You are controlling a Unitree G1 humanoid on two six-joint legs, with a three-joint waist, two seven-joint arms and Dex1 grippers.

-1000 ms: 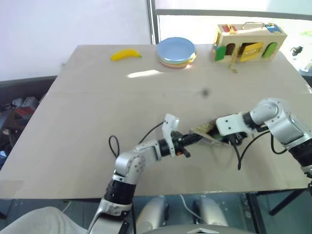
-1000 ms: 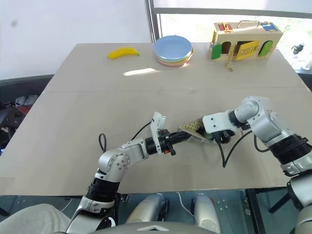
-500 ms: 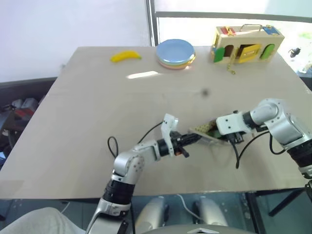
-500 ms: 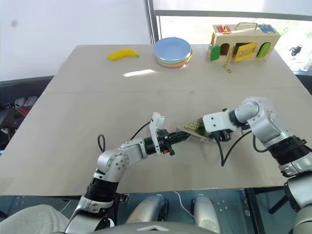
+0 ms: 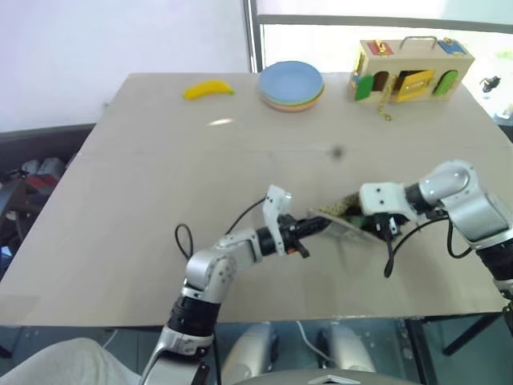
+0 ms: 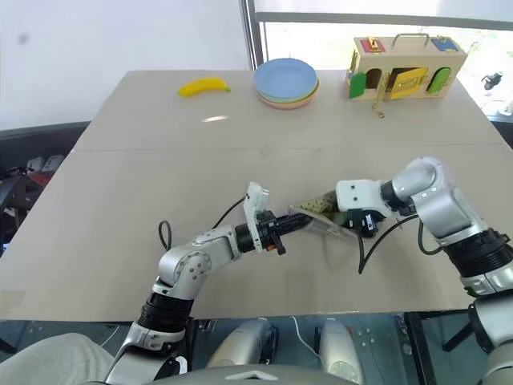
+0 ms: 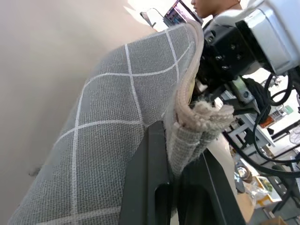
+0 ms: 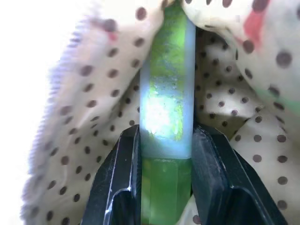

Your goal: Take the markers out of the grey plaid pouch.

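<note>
Green marker inside plaid pouch

Daylight pours in from the window behind the table's far edge, blown out to white. A pale glare patch lies on the table near its far left corner. Shadows are soft. In the right wrist view the green marker is blurred, with overexposed white at one side.
</note>
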